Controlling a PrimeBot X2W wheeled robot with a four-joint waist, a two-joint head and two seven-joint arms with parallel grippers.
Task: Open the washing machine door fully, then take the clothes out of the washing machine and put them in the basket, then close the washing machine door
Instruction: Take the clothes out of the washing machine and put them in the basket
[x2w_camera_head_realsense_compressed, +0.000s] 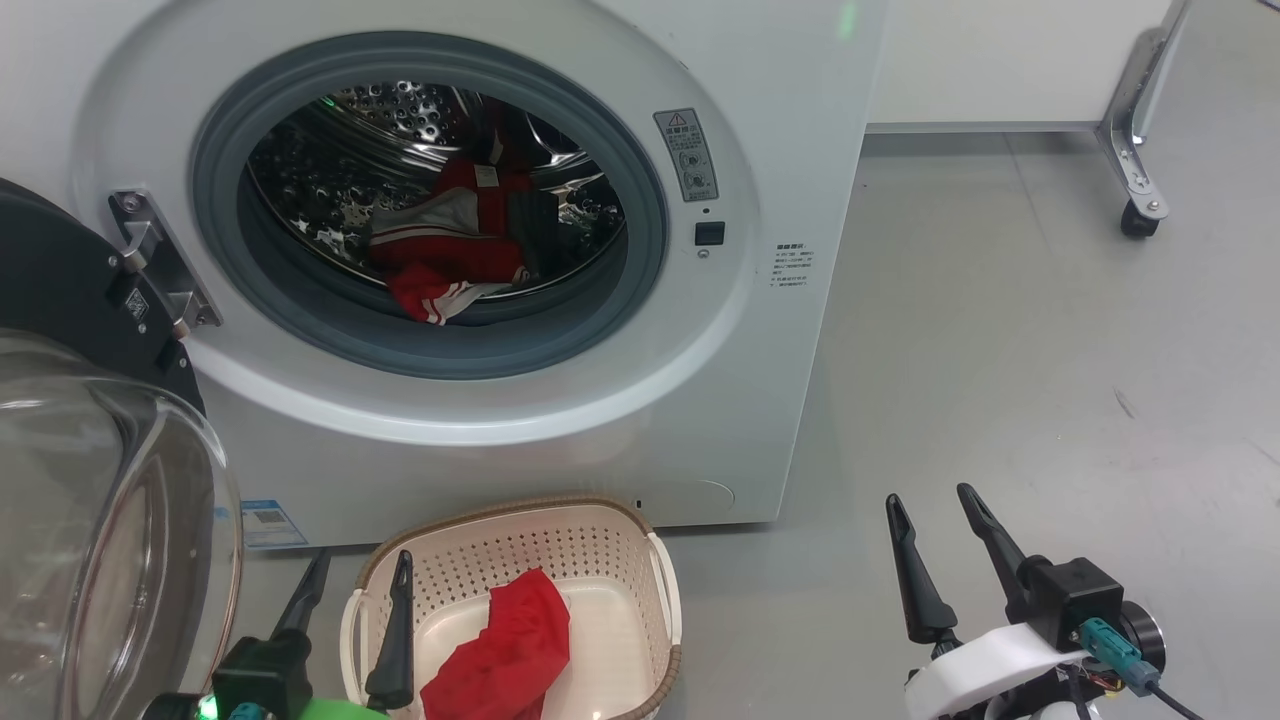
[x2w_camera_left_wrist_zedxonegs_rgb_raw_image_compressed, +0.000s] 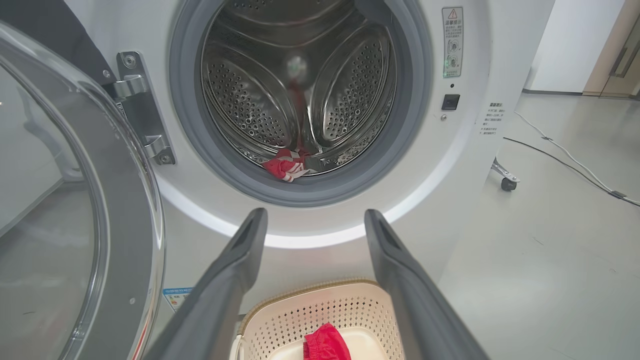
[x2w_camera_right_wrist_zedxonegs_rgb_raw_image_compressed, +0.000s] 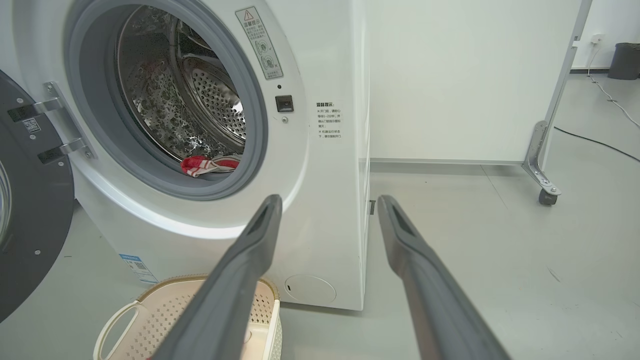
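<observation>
The washing machine door (x2w_camera_head_realsense_compressed: 60, 290) hangs wide open. One red cloth (x2w_camera_head_realsense_compressed: 510, 640) lies in the basket (x2w_camera_head_realsense_compressed: 600, 530). Striped red clothes (x2w_camera_head_realsense_compressed: 450, 250) sit inside the washing machine (x2w_camera_head_realsense_compressed: 790, 330). The left gripper (x2w_camera_head_realsense_compressed: 362, 558) and right gripper (x2w_camera_head_realsense_compressed: 928, 498) are spread apart, holding nothing.

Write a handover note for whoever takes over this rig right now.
Left pincer: open, empty, close to the cream perforated plastic basket.
Right pincer: open, empty, over the floor.
Done: round glossy black door with glass window stands open; plain red garment is in the basket.
To do: red garment with white stripes lies in the steel drum of the white washer; move it to the basket, then close the door.
</observation>
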